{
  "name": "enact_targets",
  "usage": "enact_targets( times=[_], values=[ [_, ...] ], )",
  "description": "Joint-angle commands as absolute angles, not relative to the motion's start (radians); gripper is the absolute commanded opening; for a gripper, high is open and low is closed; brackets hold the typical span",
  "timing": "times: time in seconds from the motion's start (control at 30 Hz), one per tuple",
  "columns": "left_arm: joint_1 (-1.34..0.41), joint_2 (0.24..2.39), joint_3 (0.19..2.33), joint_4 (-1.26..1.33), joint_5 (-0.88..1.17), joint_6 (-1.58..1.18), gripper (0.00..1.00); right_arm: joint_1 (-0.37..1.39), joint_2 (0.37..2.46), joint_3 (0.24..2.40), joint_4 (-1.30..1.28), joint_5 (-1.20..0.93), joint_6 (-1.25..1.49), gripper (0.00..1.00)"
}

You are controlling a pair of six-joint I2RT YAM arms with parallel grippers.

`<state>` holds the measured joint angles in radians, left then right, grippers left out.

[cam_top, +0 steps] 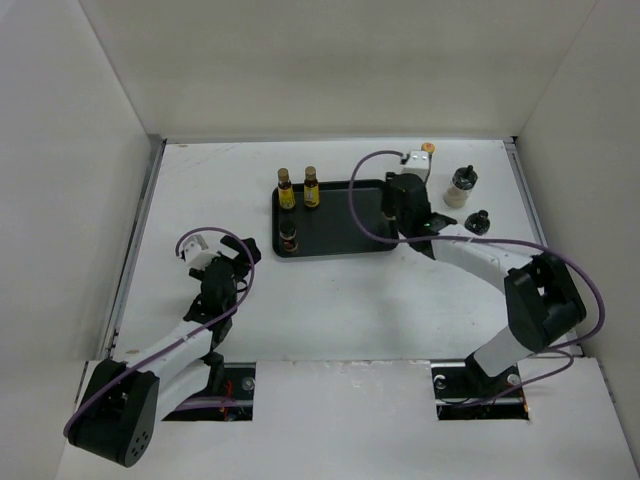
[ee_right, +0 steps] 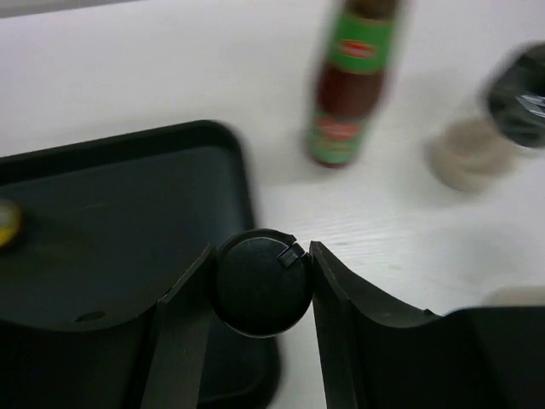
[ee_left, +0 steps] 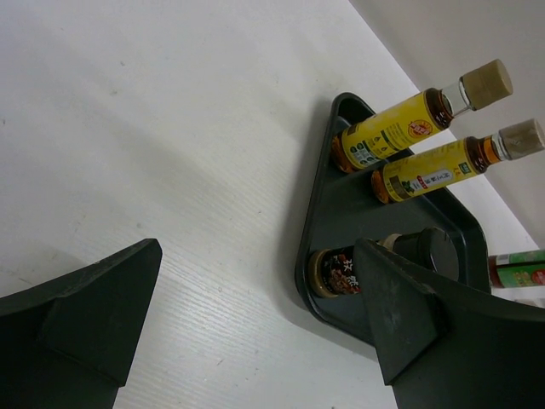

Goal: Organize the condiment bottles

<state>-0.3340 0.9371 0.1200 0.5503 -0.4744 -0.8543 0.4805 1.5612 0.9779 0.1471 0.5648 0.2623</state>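
At tray (ee_right: pixel 128 196) right edge, we see right gripper (ee_right: pixel 261 251) pinching black-capped bottle (ee_right: pixel 255 294); left gripper (ee_left: pixel 255 251) spread above table (ee_left: pixel 170 128) (two yellow bottles (ee_left: pixel 392 128), dark jar (ee_left: pixel 336 273) stand on tray).

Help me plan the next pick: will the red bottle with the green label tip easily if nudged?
Probably: the red bottle stands tall and narrow on the table, so a high push likely topples it. Its round body could then roll.

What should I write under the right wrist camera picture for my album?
Right gripper grips a black-capped bottle at the black tray rim, red bottle beyond.
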Motion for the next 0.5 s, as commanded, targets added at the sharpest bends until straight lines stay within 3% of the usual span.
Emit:
enact_targets(
  times=[0.0, 0.47],
  values=[
    [-0.326, 0.933, 0.123, 0.6, -0.469, -0.861, 1.0, 0.606, 1.578, 1.109, 0.23, 0.508, 0.238, 0.38],
    [-0.315, 0.907, 0.115, 0.595, -0.475, -0.861, 1.0, 0.843, 1.966, 1.623, 0.104, 0.38, 0.201, 0.39]
  ],
)
